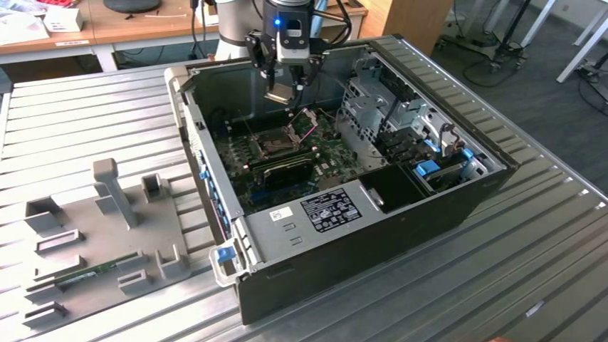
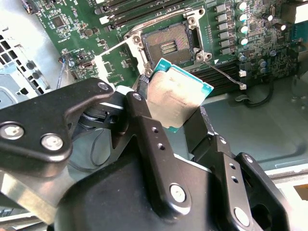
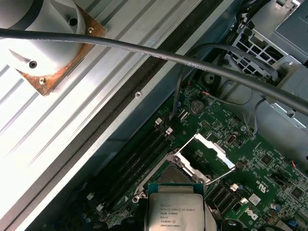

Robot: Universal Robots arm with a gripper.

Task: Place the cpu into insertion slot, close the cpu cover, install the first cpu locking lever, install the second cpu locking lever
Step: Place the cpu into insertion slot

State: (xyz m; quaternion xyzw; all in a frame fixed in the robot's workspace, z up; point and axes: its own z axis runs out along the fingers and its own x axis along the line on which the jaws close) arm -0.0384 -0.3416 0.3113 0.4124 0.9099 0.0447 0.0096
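Observation:
My gripper point(image 1: 285, 87) hangs above the open computer case, shut on the cpu point(image 1: 283, 95). In the second wrist view the black fingers point(image 2: 143, 113) clamp the cpu point(image 2: 178, 94) by two opposite edges, with its pale silver face tilted. The cpu point(image 3: 175, 211) also appears in the first wrist view. Below it lies the insertion slot point(image 2: 168, 44), a dark square socket on the green board, bare inside. The slot point(image 1: 275, 144) sits lower in the case than the gripper. The cpu cover point(image 3: 210, 146) stands swung up beside the socket. A thin wire locking lever point(image 2: 224, 74) sticks out, unlatched.
A grey perforated drive cage point(image 1: 380, 107) fills the case on the exterior view's right. Long black memory slots point(image 2: 130, 12) run beside the socket. A black cable point(image 3: 144, 50) crosses above the board. A grey fixture plate point(image 1: 95, 235) lies on the slatted metal table at the exterior view's left.

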